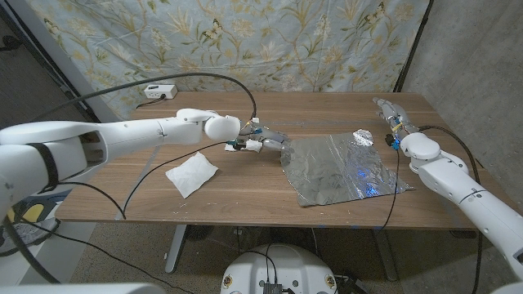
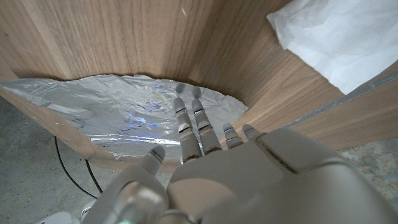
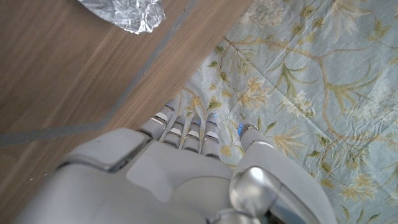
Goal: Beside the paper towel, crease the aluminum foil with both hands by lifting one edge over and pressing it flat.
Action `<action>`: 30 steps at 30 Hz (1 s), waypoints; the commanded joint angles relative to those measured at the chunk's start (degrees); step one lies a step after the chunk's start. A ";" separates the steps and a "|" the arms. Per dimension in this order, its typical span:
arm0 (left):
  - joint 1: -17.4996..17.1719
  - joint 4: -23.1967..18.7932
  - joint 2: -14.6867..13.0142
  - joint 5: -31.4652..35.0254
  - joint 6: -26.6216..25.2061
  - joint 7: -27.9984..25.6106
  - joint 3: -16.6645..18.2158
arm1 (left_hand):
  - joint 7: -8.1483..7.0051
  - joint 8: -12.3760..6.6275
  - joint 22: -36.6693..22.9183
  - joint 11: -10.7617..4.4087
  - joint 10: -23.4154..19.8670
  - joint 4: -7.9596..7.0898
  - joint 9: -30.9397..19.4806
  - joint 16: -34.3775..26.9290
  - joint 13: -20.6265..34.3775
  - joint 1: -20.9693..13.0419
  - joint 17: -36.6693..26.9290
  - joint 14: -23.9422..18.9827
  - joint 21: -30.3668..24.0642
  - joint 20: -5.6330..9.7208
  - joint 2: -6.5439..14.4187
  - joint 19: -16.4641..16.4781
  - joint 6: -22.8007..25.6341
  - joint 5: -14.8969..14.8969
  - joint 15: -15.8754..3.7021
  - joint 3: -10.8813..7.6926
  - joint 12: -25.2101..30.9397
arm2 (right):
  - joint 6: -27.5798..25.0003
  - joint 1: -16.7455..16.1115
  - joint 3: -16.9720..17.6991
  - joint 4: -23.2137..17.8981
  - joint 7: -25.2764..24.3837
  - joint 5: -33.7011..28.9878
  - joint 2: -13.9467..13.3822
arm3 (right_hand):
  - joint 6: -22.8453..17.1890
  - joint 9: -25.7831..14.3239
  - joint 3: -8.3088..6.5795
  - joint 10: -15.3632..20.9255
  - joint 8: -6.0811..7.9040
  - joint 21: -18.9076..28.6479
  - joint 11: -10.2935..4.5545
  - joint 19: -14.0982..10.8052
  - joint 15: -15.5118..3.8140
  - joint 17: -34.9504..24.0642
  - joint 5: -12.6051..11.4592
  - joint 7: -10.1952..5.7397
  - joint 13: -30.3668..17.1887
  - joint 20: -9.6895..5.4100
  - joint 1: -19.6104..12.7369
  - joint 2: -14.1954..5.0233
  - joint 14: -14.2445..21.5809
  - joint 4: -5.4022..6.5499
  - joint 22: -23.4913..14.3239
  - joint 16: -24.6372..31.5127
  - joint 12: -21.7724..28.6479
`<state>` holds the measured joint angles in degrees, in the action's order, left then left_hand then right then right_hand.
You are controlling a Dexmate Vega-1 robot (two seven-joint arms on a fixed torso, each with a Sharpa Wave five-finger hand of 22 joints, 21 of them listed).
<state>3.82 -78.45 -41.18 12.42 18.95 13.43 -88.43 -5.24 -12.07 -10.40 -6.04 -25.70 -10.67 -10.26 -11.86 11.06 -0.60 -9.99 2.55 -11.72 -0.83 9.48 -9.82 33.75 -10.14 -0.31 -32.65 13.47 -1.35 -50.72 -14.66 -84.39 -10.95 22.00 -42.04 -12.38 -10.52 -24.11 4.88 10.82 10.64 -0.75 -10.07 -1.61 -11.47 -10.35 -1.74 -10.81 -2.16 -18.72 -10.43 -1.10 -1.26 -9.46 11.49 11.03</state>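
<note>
From the head camera, I see the foil (image 1: 337, 169) lying crinkled on the table (image 1: 245, 196), right of centre, with one far corner (image 1: 362, 137) curled up into a crumpled lump. My left hand (image 1: 260, 139) reaches in from the left and stops at the sheet's far-left corner; whether it touches the foil I cannot tell from here. The towel (image 1: 192, 174) lies well to the left of the foil, under the left arm, near the front edge. My right hand (image 1: 391, 114) sits past the foil's far right corner, near the table's back edge, apart from the sheet. A white box (image 1: 158, 91) rests at the far left of the table.

Left wrist camera: the left hand (image 2: 205, 155) shows fingers (image 2: 189, 127) stretched out straight and apart, holding nothing, their tips over the rounded edge of the foil (image 2: 118, 112). Blue light glints off the sheet, a detail also seen from the head. The towel (image 2: 339, 37) shows as a white corner off to the side.

Right wrist camera: the right hand (image 3: 186, 168) has its fingers (image 3: 193, 134) straight, side by side, gripping nothing, reaching out past the table's edge toward a flowered curtain (image 3: 311, 93). The crumpled foil corner (image 3: 127, 14) lies apart from them on the wood.
</note>
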 commanded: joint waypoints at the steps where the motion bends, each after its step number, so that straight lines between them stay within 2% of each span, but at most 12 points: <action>1: 0.21 1.81 1.27 0.20 0.49 0.82 -0.65 | -0.03 0.04 -0.10 0.11 -0.61 0.00 -0.25 0.09 0.22 0.52 -0.17 -0.43 -0.18 -0.14 -0.03 -10.39 0.68 0.06 0.12 -0.22 0.04 | -0.21 -0.88 -0.03 -0.82 -0.40 -0.39 -0.87 | -0.36 -0.26 -0.08 -0.01 0.15 0.09 -0.09 0.20 -1.92 0.00 0.27 -0.01 -0.13 -3.83 -0.46 0.54 -0.32 -0.49 -0.17 0.38 0.16; 11: 0.50 3.30 2.17 -0.05 0.90 1.65 -0.94 | 0.14 -0.01 -0.10 0.18 -1.34 0.02 -0.26 0.05 0.23 0.56 -0.17 -0.85 -0.22 -0.29 -0.06 -10.24 1.37 0.07 0.03 -0.30 0.11 | -1.90 -1.28 -0.68 -2.86 -1.56 -1.85 -2.02 | -0.45 -0.25 -0.12 0.00 0.18 0.10 -0.12 0.21 -1.96 0.06 0.27 0.02 -0.13 -3.82 -0.61 0.61 -0.26 -0.69 -0.17 0.36 0.17; 21: 0.45 4.06 2.50 -0.11 1.10 1.67 -0.99 | 0.34 0.04 -0.09 0.08 -1.63 0.06 -0.26 0.05 0.25 0.56 -0.16 -1.17 -0.26 -0.27 -0.07 -10.05 1.81 0.07 -0.06 -0.40 -0.01 | -9.19 -0.98 -2.47 -8.12 -2.47 -5.21 -5.69 | -1.13 -0.24 -0.27 0.15 0.41 0.14 0.39 0.13 -1.72 0.40 0.24 0.37 -0.10 -3.61 -1.52 1.44 -0.10 -1.89 -0.14 0.19 0.22; 30: 0.13 3.88 2.55 -0.50 0.75 1.77 -0.96 | 0.37 0.16 -0.08 0.08 -1.72 0.07 -0.26 0.03 0.26 0.56 -0.16 -1.45 -0.28 -0.38 -0.08 -9.95 1.88 0.08 -0.08 -0.47 -0.13 | -14.72 -0.42 -3.56 -12.67 0.11 -6.60 -9.44 | -1.23 -0.24 -0.32 0.27 0.41 0.15 0.87 0.11 -1.48 0.57 0.26 0.42 -0.09 -3.38 -2.10 1.84 -0.11 -2.69 -0.13 0.06 0.26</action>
<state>4.24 -74.71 -38.81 12.13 20.03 14.94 -89.29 -4.91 -12.08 -10.40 -6.05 -26.93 -10.67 -10.25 -11.85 11.08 -0.37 -9.99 1.21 -11.71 -0.83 9.25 -9.83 35.01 -10.14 -0.41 -32.64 13.14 -9.78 -51.75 -16.94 -92.20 -12.83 17.39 -47.55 -12.80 -10.52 -24.23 4.95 11.03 10.64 -0.23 -10.08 -1.61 -10.92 -10.35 -1.32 -10.79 -2.16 -20.23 -8.92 -1.10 -3.40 -9.45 11.49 11.03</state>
